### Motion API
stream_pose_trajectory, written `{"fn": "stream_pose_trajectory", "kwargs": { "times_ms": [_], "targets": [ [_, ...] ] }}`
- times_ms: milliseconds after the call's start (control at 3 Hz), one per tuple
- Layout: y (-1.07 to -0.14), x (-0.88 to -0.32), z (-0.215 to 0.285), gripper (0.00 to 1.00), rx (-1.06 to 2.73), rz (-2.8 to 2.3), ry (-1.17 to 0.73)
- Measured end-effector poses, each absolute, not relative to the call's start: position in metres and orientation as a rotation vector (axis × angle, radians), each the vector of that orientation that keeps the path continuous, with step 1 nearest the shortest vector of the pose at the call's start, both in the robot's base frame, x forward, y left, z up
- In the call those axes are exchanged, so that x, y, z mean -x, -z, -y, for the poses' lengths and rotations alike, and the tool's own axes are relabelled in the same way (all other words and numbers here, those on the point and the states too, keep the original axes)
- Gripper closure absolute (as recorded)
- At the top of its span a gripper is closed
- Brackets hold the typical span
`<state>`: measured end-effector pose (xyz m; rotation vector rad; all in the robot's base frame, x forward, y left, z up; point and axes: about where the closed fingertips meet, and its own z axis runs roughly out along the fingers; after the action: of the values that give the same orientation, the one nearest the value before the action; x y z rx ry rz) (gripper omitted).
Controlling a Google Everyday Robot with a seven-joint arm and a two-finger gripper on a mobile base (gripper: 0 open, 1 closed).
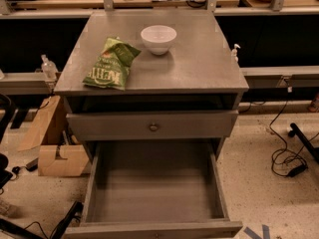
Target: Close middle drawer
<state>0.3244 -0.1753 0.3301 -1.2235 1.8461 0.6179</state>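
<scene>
The middle drawer (154,190) is pulled far out of the grey cabinet toward the camera. It is a wide, deep, plain box with nothing inside. Its low front panel (149,229) sits at the bottom edge of the view, and its knob is cut off there. Above it, the taller-fronted drawer (99,126) with a brassy knob (153,127) stands slightly out of the cabinet. The gripper is not in view.
A green chip bag (110,66) and a white bowl (158,38) lie on the cabinet top (199,63). A cardboard box (55,156) stands on the floor at the left. Black cables (286,161) lie on the floor at the right.
</scene>
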Motion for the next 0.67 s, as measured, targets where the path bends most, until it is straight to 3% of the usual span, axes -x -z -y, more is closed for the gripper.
{"fn": "stream_pose_trajectory", "kwargs": {
  "times_ms": [667],
  "targets": [
    [-0.3289,-0.3589,0.1603,1.00,1.231,-1.758,-0.608]
  ]
}}
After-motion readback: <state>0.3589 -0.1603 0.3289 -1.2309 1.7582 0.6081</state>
